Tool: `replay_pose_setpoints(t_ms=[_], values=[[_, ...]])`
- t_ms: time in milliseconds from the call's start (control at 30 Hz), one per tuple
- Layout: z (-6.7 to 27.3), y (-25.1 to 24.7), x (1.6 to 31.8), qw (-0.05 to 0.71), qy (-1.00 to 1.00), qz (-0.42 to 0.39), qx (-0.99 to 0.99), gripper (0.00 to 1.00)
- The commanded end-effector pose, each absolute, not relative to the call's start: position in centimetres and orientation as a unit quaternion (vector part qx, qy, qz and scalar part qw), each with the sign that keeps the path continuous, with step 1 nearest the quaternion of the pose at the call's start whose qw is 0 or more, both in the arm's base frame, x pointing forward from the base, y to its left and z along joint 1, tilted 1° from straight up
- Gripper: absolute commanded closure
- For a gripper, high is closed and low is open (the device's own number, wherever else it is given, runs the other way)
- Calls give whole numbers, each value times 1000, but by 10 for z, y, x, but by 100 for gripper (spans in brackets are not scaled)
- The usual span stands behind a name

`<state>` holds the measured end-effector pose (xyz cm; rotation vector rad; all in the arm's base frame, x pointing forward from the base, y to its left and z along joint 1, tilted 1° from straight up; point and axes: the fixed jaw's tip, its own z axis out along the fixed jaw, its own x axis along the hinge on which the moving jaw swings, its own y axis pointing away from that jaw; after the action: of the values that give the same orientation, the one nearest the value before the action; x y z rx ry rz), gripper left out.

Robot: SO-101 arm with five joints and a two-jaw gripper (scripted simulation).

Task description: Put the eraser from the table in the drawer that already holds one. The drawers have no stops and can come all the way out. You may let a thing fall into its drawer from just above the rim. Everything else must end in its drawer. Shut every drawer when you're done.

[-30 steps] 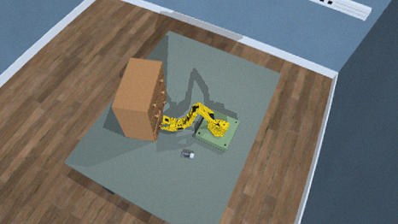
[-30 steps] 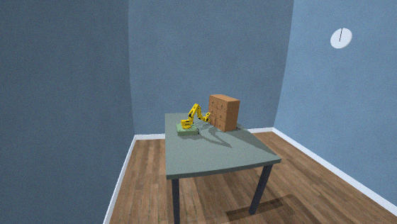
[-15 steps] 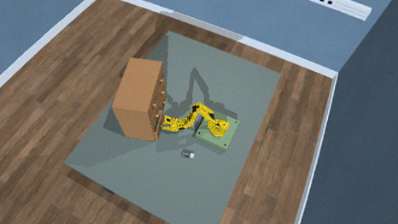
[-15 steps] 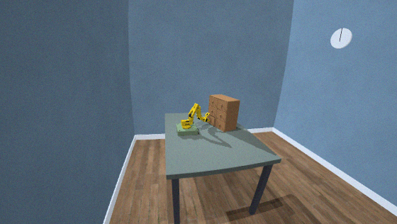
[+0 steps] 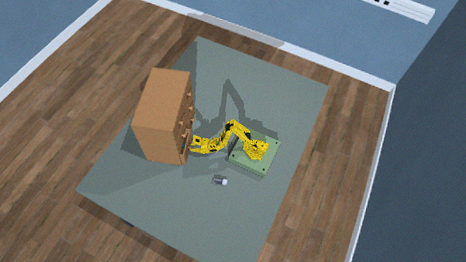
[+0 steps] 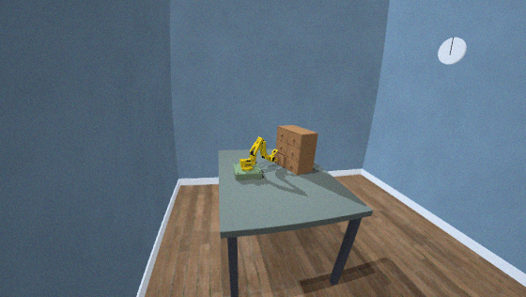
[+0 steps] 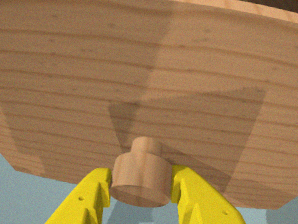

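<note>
My gripper [image 5: 191, 145] [image 6: 276, 158] [image 7: 141, 186] is shut on a round wooden knob [image 7: 142, 170], one finger on each side. The knob is on a wooden drawer front [image 7: 70, 75] that fills most of the wrist view. This drawer is in the bottom row of the brown cabinet [image 5: 161, 100] [image 6: 306, 152] and stands partly out. Nothing can be made out in its opening in the top view. The eraser [image 5: 219, 180], dark with a white end, lies on the table between the cabinet and the arm's base, off to one side. The other drawers look shut.
The green base plate [image 5: 248, 165] [image 6: 248, 175] carries the arm on the grey-green table [image 5: 203, 220] [image 6: 282, 211]. More knobs stick out of the cabinet front above the gripper. The table's edges drop to the wooden floor.
</note>
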<state>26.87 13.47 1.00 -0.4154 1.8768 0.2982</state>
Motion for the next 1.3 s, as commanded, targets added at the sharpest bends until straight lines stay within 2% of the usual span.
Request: replay_pose_setpoints(t_ms=[0,1267], values=[[11,136,266,563,796,129,-180,100],[11,132,254,563,796,131,-182,100]])
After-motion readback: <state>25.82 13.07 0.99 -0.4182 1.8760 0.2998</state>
